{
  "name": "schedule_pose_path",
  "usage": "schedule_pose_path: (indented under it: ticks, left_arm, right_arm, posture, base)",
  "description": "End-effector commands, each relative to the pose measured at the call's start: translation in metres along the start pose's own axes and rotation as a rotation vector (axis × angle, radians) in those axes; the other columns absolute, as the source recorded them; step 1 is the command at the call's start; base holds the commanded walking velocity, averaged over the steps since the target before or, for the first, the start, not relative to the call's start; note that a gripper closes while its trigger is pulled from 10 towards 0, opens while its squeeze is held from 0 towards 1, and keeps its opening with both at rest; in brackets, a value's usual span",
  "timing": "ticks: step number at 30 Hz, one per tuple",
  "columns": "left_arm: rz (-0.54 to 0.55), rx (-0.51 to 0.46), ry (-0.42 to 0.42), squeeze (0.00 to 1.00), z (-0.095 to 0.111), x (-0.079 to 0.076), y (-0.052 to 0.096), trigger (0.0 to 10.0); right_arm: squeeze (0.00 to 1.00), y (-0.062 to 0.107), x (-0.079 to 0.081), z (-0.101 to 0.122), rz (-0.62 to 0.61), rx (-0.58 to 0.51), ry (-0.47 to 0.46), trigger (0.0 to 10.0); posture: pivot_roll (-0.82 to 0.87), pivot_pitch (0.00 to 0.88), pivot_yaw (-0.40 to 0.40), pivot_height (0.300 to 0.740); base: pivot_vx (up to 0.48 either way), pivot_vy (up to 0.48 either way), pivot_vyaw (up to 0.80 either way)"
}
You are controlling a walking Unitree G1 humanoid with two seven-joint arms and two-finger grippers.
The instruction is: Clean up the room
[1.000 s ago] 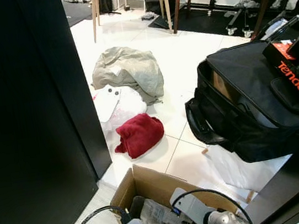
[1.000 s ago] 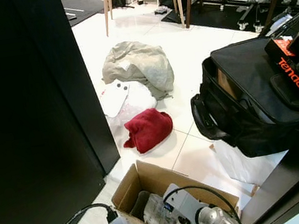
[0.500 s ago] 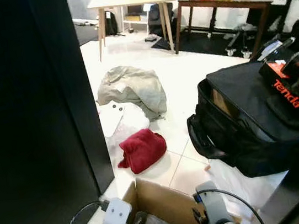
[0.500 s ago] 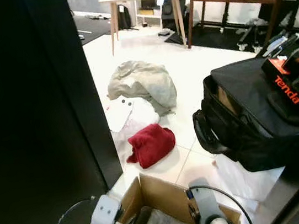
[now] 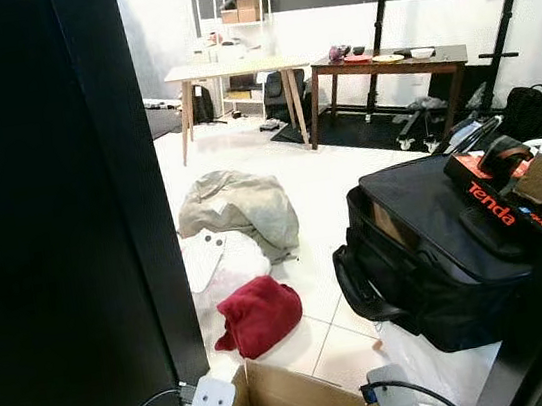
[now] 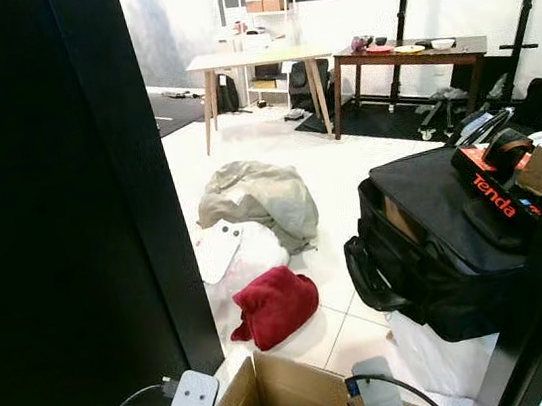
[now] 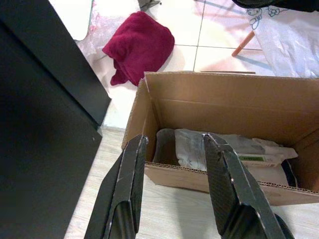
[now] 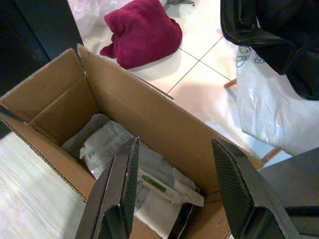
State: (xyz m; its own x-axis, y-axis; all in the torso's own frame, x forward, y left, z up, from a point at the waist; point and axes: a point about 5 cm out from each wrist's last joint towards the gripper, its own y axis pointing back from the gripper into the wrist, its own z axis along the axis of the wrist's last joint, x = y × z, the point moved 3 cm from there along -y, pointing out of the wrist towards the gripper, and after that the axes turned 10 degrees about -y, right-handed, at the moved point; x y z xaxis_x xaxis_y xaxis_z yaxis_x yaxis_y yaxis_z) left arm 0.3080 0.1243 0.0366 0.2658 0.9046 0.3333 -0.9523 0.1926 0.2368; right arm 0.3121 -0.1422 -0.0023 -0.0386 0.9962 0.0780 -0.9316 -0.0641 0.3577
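1. While hanging over the cardboard box (image 8: 124,119), left claw (image 7: 172,144) and right claw (image 8: 174,149) both gaping, grasping nothing.
2. Lying inside the box: white packets (image 8: 107,144).
3. Sitting on the floor (image 5: 337,168) just beyond the box: red towel (image 5: 258,314), beside a black bag (image 5: 429,251).

The red towel (image 7: 141,46) is soft, fuzzy cloth. The box (image 8: 60,94) is matt brown corrugated cardboard. The floor (image 5: 342,168) has glossy white tiles. The black bag (image 5: 429,251) looks like matt woven fabric.
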Motion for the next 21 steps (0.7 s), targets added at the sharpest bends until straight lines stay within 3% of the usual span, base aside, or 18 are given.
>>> schedule_pose_path:
  ticks: [1,21]
  left_arm:
    - [-0.013,0.029,-0.015,0.00,-0.0062,-0.0055,0.0005,10.0]
    - [-0.045,0.039,-0.029,0.00,-0.0082,-0.0130,0.0012,10.0]
  right_arm:
    - [0.00,0.0052,-0.0030,-0.0088,-0.020,0.035,-0.011,10.0]
    - [0.00,0.0112,-0.0049,-0.0157,-0.021,0.106,0.030,10.0]
  posture:
    - [0.00,0.083,-0.028,0.740]
    - [-0.01,0.093,-0.034,0.740]
  base:
    - [0.000,0.000,-0.80]
    - [0.000,0.000,-0.80]
